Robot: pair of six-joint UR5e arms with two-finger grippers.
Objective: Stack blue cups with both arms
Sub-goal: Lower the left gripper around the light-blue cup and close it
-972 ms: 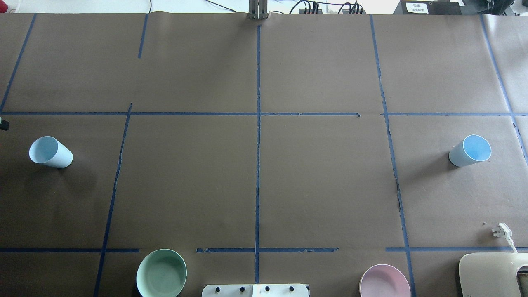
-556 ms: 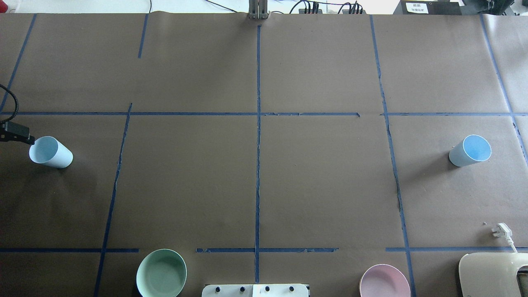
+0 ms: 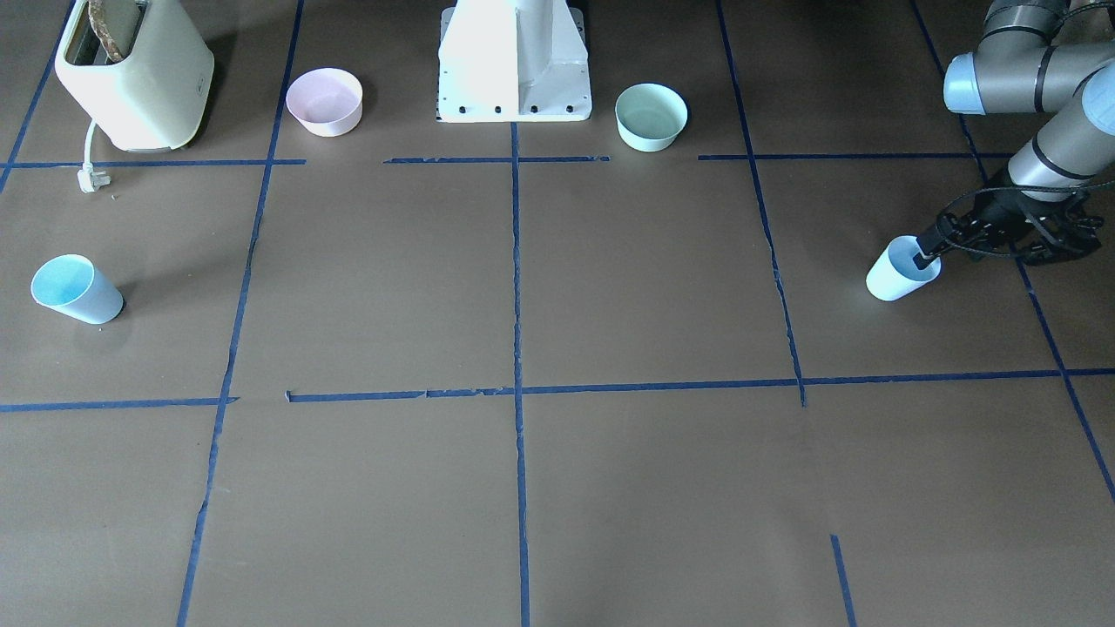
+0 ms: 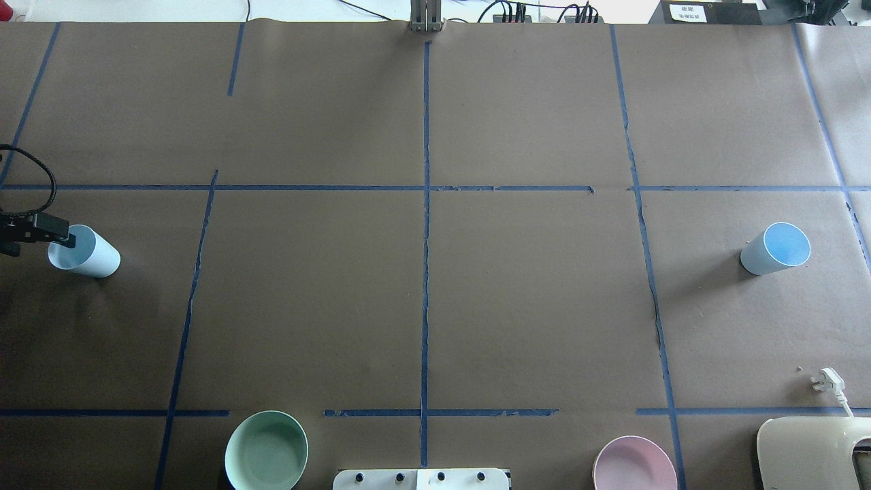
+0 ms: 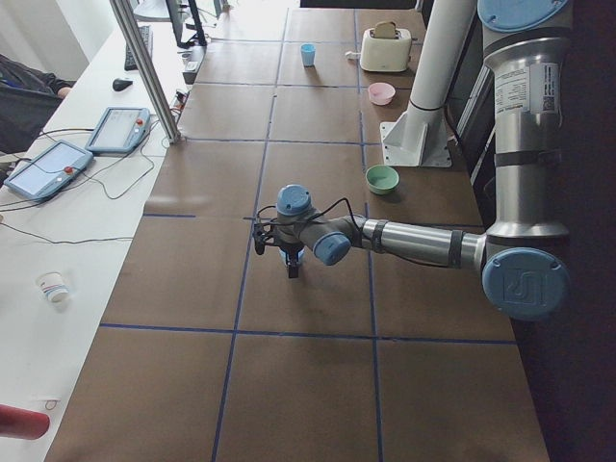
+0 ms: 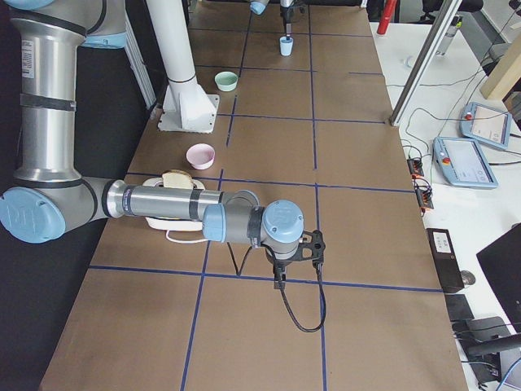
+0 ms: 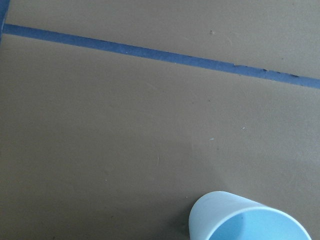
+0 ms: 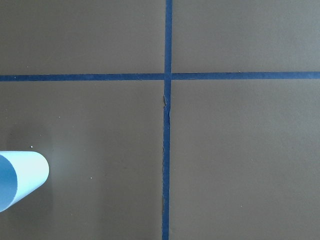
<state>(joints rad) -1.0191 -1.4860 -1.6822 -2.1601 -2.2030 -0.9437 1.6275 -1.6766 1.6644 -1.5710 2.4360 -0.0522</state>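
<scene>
Cups of pale blue stand upright and well apart at opposite ends of the tabletop point(image 4: 306, 292): the left cup point(image 4: 92, 253) near the robot's left edge, the right cup point(image 4: 776, 248) near its right edge. The left fingers point(image 3: 921, 256) hang at the left cup's rim. In the front-facing view one finger dips inside the mouth while the other seems to sit outside the wall, so they look parted and not yet pinching. The right arm point(image 6: 163, 202) hovers well above the tabletop, and its wrist view catches the right cup at the left edge. The right fingers point(image 6: 279, 281) show only in a side view, where they are parted. A mint-green bowl point(image 4: 265, 449) and a pink bowl point(image 4: 633, 466) sit either side of the white pedestal point(image 3: 514, 61), with a toaster point(image 3: 131, 78) beyond the pink bowl.

The step in hand looks like the grasp of the left cup. To do it well, lower until the fingers cover a good stretch of wall without nudging the light cup sideways. Then close gently, since thin plastic will likely flex, and lift straight up, mouth up, before carrying it toward the other cup to nest
</scene>
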